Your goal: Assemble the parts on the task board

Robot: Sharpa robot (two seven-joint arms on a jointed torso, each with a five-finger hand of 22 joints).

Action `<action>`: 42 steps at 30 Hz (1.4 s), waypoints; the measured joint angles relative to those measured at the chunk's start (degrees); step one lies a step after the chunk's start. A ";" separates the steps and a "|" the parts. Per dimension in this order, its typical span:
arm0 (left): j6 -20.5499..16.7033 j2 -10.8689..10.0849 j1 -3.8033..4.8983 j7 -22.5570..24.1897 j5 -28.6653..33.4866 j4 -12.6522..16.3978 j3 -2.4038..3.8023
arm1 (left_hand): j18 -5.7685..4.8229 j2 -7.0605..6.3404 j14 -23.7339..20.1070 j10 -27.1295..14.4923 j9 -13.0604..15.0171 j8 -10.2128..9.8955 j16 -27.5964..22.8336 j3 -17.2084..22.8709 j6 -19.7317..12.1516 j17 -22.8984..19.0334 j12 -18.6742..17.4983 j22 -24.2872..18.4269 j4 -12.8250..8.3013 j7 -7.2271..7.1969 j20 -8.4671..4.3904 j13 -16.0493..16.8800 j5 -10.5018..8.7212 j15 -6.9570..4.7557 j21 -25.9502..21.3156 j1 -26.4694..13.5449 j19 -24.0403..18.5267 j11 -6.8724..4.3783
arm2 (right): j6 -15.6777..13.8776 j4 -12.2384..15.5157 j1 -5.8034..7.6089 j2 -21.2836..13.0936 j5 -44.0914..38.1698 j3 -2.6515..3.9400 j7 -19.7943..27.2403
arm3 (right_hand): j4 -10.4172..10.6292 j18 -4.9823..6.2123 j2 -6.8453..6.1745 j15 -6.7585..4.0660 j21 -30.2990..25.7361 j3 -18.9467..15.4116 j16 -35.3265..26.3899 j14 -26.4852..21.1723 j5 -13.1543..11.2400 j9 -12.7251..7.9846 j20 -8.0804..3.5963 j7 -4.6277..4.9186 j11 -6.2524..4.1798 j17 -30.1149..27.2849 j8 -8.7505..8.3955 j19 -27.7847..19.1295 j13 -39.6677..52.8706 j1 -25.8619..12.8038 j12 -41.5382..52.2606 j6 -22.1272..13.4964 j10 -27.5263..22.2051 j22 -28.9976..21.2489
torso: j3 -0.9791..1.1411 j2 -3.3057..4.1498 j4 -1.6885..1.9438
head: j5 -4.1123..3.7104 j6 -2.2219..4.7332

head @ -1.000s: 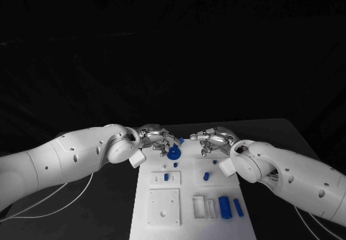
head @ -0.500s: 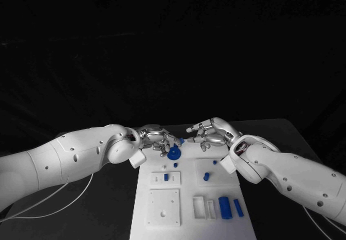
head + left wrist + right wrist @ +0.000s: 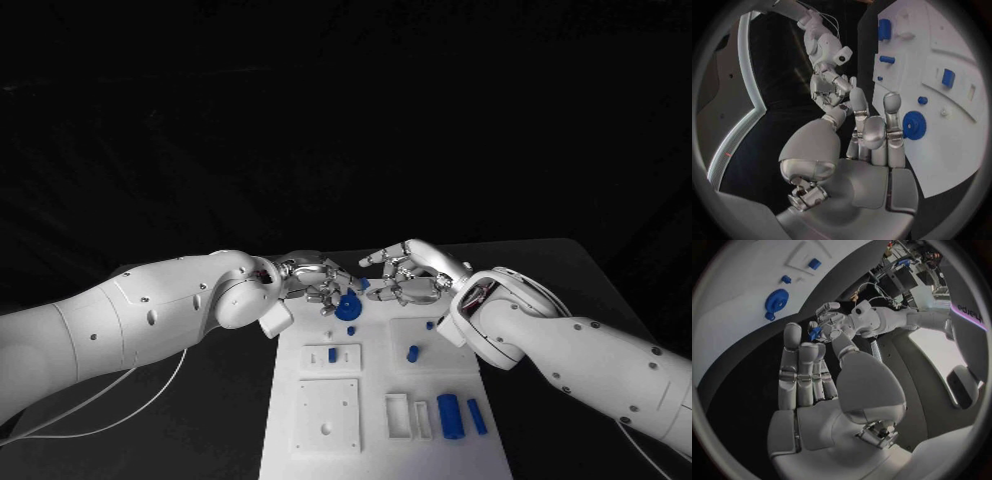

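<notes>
The round blue toothed gear (image 3: 348, 304) sits at the far end of the flat white task board (image 3: 378, 452), just beside the silver left hand (image 3: 309, 280), which pinches a small blue piece (image 3: 814, 333). The silver right hand (image 3: 408, 272) is partly open, holding nothing

A: Support surface?
B: Black table (image 3: 570, 262), dark all round.
A: Directly on it?
B: White task board (image 3: 368, 445), centred, running from the near edge toward the far side; thin white cable (image 3: 108, 402) near left.
</notes>
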 measured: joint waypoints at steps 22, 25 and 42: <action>-0.03 -0.04 -0.07 -0.08 -0.05 0.20 -0.05 | 0.05 -0.66 0.01 0.00 2.09 -0.17 0.00 0.04 0.44 0.03 0.01 -0.02 0.28 -0.22 0.01 -0.01 0.67 0.02 0.00 -0.07 0.00 -0.01 | 0.15 -0.39 0.01 0.45 -6.41 -0.01 -2.50 | 0.03 1.00 1.35 0.20 -0.45 1.62 0.24 0.23 -0.64 0.38 0.01 -1.01 0.01 0.19 -0.05 -0.01 0.41 -1.26 0.73 13.63 0.18 0.77 | 0.02 -0.01 -0.03 | 0.03 -0.09; -0.05 -0.04 -0.08 -0.12 -0.06 0.20 -0.06 | 0.05 -0.65 0.01 0.00 3.39 -0.35 0.00 0.04 0.45 0.03 -0.21 -0.02 0.28 -0.22 0.01 -0.01 1.11 0.03 0.00 -0.07 0.00 -0.01 | 0.27 -0.42 0.03 0.47 -6.58 0.01 -2.61 | 0.03 1.01 1.59 0.20 -0.68 1.64 0.24 0.23 -0.66 0.45 0.01 -1.31 -0.03 0.19 -0.05 -0.01 0.51 -1.76 0.73 14.24 0.15 0.77 | 0.03 -0.01 -0.03 | 0.03 -0.10; -0.26 -0.03 -0.13 -0.36 -0.06 0.15 -0.11 | 0.04 -0.66 -0.08 0.01 4.57 -0.83 0.00 0.70 0.50 -0.03 -0.21 -0.02 -0.07 -0.27 0.00 -0.02 3.01 -0.03 0.00 -0.07 -0.01 0.02 | 0.73 -0.63 0.05 0.49 -6.87 0.01 -2.86 | 0.19 1.01 1.92 0.00 -0.89 1.79 0.46 0.43 -1.09 0.43 0.01 -1.62 -0.30 0.45 -0.05 -0.01 0.68 -2.32 0.73 15.20 0.30 0.92 | 0.03 -0.01 -0.04 | -0.11 -0.21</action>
